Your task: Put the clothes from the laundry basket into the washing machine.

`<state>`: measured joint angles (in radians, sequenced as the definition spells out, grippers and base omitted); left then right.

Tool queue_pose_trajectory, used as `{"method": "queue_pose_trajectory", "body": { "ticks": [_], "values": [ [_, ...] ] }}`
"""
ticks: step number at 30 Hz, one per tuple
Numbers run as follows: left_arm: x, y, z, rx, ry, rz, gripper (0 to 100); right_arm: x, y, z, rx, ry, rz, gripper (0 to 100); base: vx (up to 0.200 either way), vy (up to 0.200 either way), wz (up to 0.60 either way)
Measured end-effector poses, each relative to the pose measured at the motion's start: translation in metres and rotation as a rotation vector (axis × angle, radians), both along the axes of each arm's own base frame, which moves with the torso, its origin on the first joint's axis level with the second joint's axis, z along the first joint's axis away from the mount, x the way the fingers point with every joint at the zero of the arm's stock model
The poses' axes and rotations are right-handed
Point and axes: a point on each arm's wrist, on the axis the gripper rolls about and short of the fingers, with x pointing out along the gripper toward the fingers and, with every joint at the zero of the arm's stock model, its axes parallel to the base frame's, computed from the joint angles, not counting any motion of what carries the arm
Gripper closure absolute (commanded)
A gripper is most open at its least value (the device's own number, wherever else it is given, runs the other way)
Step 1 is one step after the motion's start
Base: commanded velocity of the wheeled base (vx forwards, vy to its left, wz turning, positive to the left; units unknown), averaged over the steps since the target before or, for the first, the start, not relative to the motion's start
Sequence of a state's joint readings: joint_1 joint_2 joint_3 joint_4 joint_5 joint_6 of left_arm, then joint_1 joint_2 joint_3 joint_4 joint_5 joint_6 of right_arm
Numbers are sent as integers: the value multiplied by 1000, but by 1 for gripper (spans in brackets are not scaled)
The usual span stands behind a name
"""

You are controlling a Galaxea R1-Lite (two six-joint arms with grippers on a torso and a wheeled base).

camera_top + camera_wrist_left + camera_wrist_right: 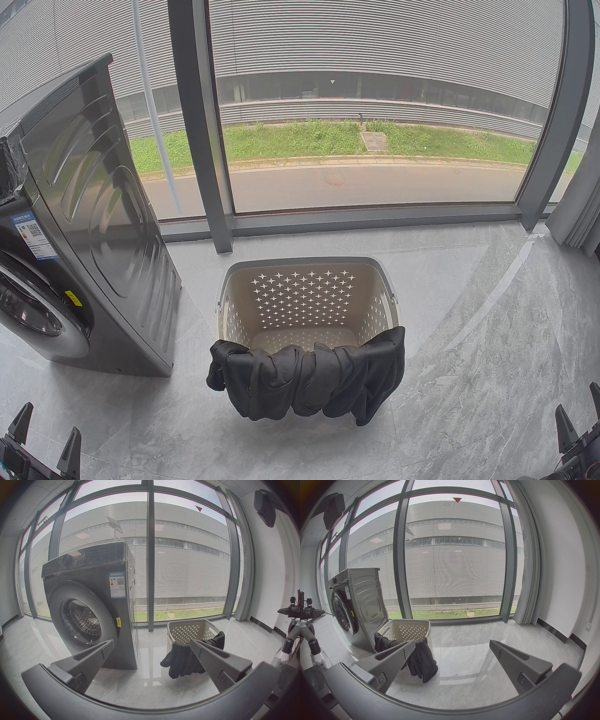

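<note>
A cream laundry basket (306, 265) stands on the floor in front of me, with a black garment (309, 378) draped over its near rim. To its left stands a dark grey washing machine (100, 206), its round drum opening (82, 620) turned off to my left. My left gripper (45, 431) is low at the near left, open and holding nothing; in its wrist view the basket (190, 630) and black garment (184, 659) lie ahead. At the near right my right gripper (580, 412) is open too, with the basket (406, 630) and garment (420, 661) farther off.
A tall glass window wall with a dark post (200, 125) runs behind the basket. A grey curtain (578, 206) hangs at the far right. Open grey floor (487, 325) lies to the right of the basket and between it and me.
</note>
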<state>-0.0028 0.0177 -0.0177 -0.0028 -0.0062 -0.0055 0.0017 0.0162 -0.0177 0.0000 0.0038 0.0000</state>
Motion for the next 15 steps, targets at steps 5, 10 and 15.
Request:
{"method": "queue_pose_trajectory", "body": {
  "ticks": [5, 10, 15],
  "values": [
    [0, 0, 0, 0, 0, 0, 0, 0, 0, 0, 0, 0, -1, 0, 0, 200, 0],
    [0, 0, 0, 0, 0, -1, 0, 0, 0, 0, 0, 0, -1, 0, 0, 200, 0],
    [0, 0, 0, 0, 0, 0, 0, 0, 0, 0, 0, 0, 0, 0, 0, 200, 0]
  ]
}}
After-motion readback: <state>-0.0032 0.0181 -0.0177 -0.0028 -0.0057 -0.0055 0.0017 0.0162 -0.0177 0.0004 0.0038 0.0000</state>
